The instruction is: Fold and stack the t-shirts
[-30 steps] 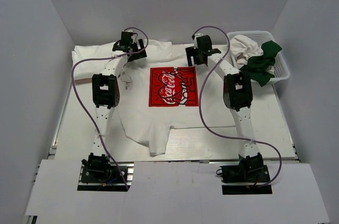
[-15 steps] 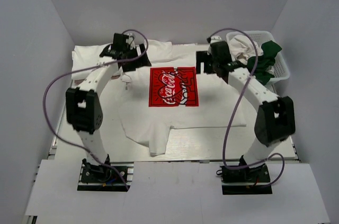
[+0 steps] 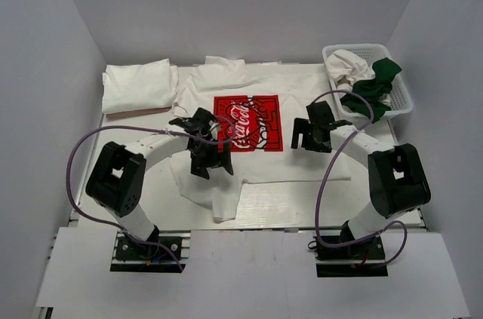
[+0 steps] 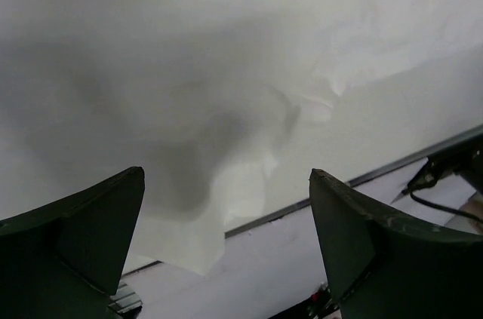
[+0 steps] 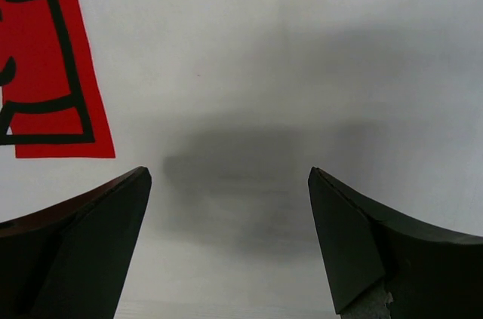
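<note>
The table point(image 3: 302, 202) carries a white Coca-Cola t-shirt point(image 3: 260, 161) spread print-up across its middle, reaching from the far edge down toward the near edge. It is not lying clean, and a fold made over the rumpled near-left part would likely lock those creases in. A folded white t-shirt point(image 3: 139, 87) sits at the far-left corner. A long sweep of cloth toward that side could drag or nudge it out of square. The basket point(image 3: 404, 100) at the far-right corner holds a crumpled white t-shirt point(image 3: 349, 65) and a dark green t-shirt point(image 3: 370, 93) that spills over the rim, where a passing arm could snag it. The left gripper point(image 3: 213, 167) hovers over the shirt's left side beside the print, with its jaws spread wide and nothing between them. The right gripper point(image 3: 309, 144) is likewise wide open and empty just right of the print. If either closes on flat cloth, it may pinch both layers or slip off. The loose flap point(image 3: 223, 210) near the near edge could trail unfolded.
</note>
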You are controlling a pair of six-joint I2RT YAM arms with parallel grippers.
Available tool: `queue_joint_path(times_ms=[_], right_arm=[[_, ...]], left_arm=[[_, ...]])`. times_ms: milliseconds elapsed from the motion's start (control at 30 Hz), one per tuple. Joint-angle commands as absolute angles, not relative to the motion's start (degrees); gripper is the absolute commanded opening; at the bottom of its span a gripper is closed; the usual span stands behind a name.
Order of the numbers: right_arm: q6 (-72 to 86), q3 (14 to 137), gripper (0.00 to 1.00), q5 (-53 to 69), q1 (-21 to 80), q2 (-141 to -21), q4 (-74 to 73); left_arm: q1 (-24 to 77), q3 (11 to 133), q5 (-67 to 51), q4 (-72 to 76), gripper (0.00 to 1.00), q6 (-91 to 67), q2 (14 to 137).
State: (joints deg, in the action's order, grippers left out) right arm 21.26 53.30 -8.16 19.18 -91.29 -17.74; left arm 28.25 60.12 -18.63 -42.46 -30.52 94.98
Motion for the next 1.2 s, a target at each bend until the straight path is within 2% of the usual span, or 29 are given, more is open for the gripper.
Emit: queue_joint_path(times_ms=[0, 200, 500, 600, 767, 900, 1000, 1067, 1167], right_arm=[[23.1, 52.2, 0.90, -7.0, 18.2, -89.6, -14.0], [24.2, 51.0, 0.90, -6.9, 16.4, -91.2, -14.6], [24.8, 50.1, 0.90, -5.5, 14.0, -92.2, -14.9], [24.5, 50.3, 0.90, -4.3, 13.2, -92.4, -14.8], [22.9, 50.4, 0.90, -1.8, 13.4, -91.1, -13.6], [22.7, 49.5, 0.90, -2.6, 13.4, -89.2, -12.9], [22.8, 49.7, 0.90, -2.9, 13.4, -89.1, -13.1], [22.8, 50.1, 0.90, -3.1, 13.4, -89.2, -13.8], [23.1, 49.1, 0.90, -3.4, 13.3, -88.6, -13.3]], left_arm=[[30.9, 59.4, -22.2, -40.6, 1.00, -33.1, 90.2], [35.9, 56.2, -23.7, -45.3, 1.00, -33.1, 92.1], [37.3, 40.3, -22.9, -59.7, 1.00, -39.6, 78.7], [37.3, 42.5, -20.0, -65.5, 1.00, -39.6, 76.8], [36.7, 51.8, -14.9, -67.1, 1.00, -39.1, 77.6], [36.7, 52.7, -14.9, -57.6, 1.00, -40.3, 82.6], [36.7, 53.3, -13.5, -56.7, 1.00, -40.3, 88.1], [36.7, 53.9, -10.0, -60.3, 0.97, -40.3, 91.0], [36.1, 54.4, -7.5, -61.0, 0.87, -40.3, 94.4]])
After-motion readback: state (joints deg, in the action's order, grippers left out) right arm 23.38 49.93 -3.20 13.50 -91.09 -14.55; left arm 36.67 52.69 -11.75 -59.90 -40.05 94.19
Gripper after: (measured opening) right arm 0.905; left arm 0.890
